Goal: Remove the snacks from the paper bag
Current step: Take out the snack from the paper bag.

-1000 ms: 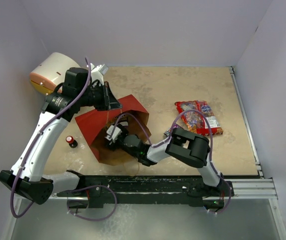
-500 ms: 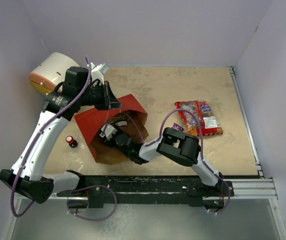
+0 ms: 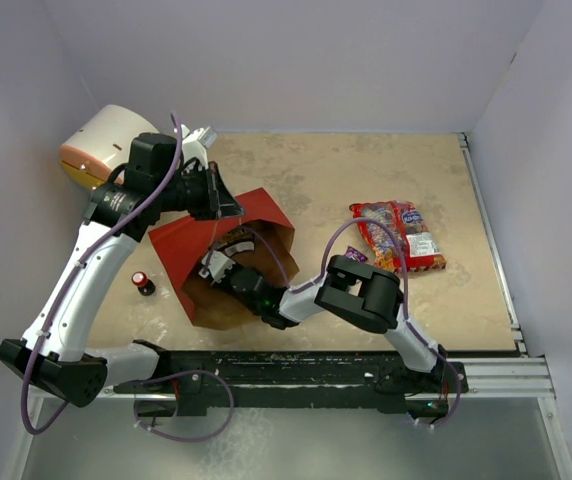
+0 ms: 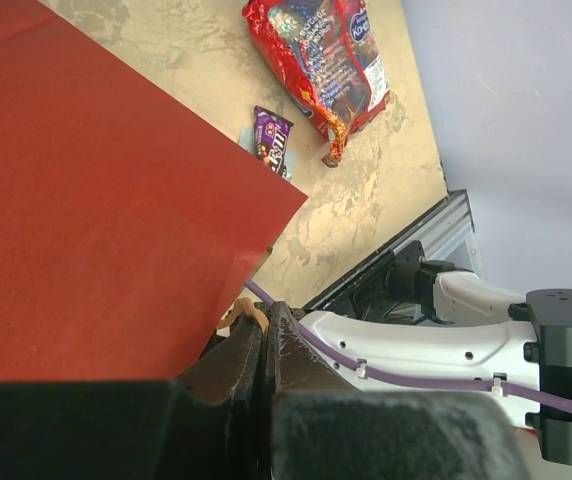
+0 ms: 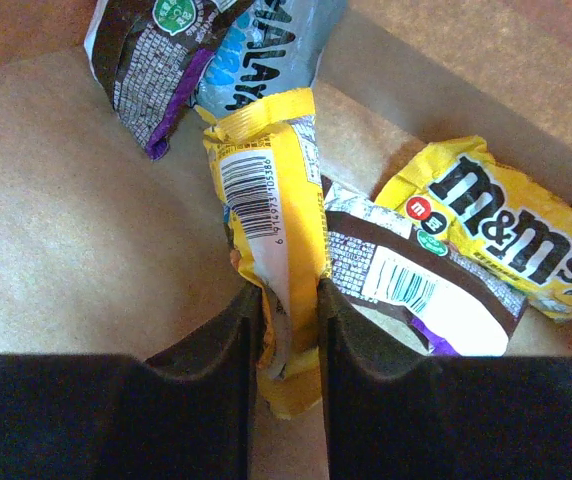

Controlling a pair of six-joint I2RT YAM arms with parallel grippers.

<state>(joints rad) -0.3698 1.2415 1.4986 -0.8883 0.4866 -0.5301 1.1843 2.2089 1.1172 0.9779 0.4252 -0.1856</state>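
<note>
This looks like a robot lab test cell. Plain pale walls (image 3: pixel 296 60) box in a beige tabletop (image 3: pixel 326 180). Two cabled arms (image 3: pixel 74 285) are bolted to a metal rail (image 3: pixel 491 375).

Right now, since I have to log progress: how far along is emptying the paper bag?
Done: the large red-and-clear bag and a small purple wrapper lie on the table outside. In hand: the left gripper pinches the handle of the paper bag, and the right gripper, inside it, is shut on a yellow barcode packet. Left: the M&M's packet, a brown-and-white wrapper, a blue packet and a dark wrapper are inside.
</note>
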